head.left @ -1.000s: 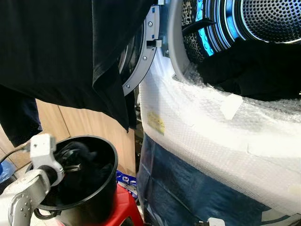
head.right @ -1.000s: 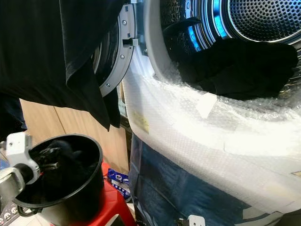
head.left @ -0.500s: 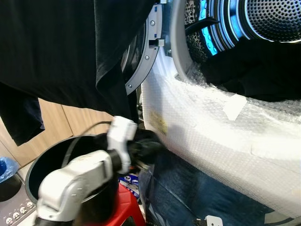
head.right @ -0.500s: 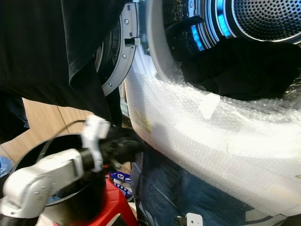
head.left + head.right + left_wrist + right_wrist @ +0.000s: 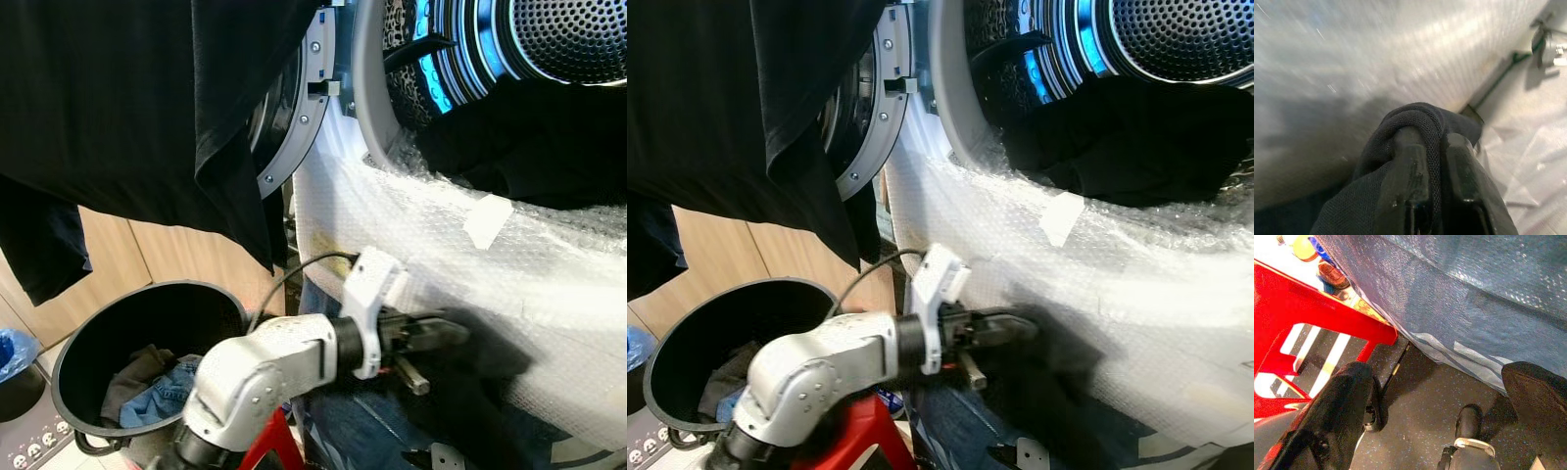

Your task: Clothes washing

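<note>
— What's the left wrist view got?
— The left gripper (image 5: 1432,161), its black fingers (image 5: 1405,171) pinched on a dark garment (image 5: 1376,161) looped over them.
— Behind it?
— Blurred; probably bubble wrap (image 5: 1400,54).

Both head views look forward and down from close range, sharing the washing machine (image 5: 460,255) in bubble wrap, its open drum (image 5: 1156,59) at upper right and the black bucket (image 5: 147,362) at lower left; the left wrist view looks along its fingers (image 5: 1410,191), very near the wrap; the right wrist view faces down at the floor (image 5: 1425,416) beside a red stool (image 5: 1308,328).
</note>
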Controlling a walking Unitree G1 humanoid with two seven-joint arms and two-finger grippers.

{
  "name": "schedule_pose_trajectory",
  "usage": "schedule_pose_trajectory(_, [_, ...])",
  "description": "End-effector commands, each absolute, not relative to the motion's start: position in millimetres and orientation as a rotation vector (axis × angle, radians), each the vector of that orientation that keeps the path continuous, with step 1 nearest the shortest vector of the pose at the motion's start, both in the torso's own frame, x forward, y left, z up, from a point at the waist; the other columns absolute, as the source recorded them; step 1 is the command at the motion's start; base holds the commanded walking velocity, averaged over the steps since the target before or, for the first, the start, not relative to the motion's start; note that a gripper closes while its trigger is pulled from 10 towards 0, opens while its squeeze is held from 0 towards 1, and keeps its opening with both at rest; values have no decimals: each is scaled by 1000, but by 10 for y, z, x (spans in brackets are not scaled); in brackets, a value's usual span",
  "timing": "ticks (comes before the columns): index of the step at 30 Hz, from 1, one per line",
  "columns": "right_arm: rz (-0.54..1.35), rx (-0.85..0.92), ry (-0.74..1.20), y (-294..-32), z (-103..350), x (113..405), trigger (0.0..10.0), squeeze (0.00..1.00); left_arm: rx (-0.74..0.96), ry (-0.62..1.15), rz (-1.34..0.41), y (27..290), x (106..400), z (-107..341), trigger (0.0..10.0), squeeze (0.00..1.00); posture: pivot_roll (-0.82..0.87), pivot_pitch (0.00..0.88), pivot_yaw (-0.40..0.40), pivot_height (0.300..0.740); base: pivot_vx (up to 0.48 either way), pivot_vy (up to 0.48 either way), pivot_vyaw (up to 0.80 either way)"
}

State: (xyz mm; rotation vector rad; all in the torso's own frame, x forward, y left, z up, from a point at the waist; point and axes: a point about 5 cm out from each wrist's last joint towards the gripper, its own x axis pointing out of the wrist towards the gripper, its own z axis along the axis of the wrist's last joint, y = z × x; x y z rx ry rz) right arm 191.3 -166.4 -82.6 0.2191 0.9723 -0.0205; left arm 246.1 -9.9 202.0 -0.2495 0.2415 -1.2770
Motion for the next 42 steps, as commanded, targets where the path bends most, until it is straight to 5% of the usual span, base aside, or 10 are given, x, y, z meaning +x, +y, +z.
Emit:
schedule_pose_trajectory(1, [-25,221,970,-1661,-825,1917,10000,0,-249,232,-1270,-58,2459,2006,0,0,149,0,34,740,0,0,0])
schedule_pose_trajectory(9, [159,132,926,-1687,-780,1954,10000,0,-217,347,-1004,553,2624,1579,0,0,150,0,39,740,0,0,0])
schedule_pose_trajectory(18, [451,0,892,-1842,-688,1975,10000,0,-201,378,-907,876,2631,1455,0,0,124,0,33,740,0,0,0])
schedule_pose_trajectory(19, [501,-6,883,-1887,-659,1985,10000,302,-195,387,-895,926,2621,1423,0,0,121,0,32,740,0,0,0])
schedule_pose_trajectory(20, [535,-1,876,-1917,-635,1992,10000,1000,-189,393,-890,954,2615,1405,0,0,119,0,29,740,0,0,0])
schedule_pose_trajectory(28, [703,59,760,-2121,-365,2180,10000,1000,-194,411,-876,1017,2556,1344,0,0,114,0,32,740,0,0,0])
schedule_pose_trajectory(42, [1060,168,563,-1923,54,2341,10000,1000,-220,403,-891,816,2559,1320,0,0,118,0,23,740,0,0,0])
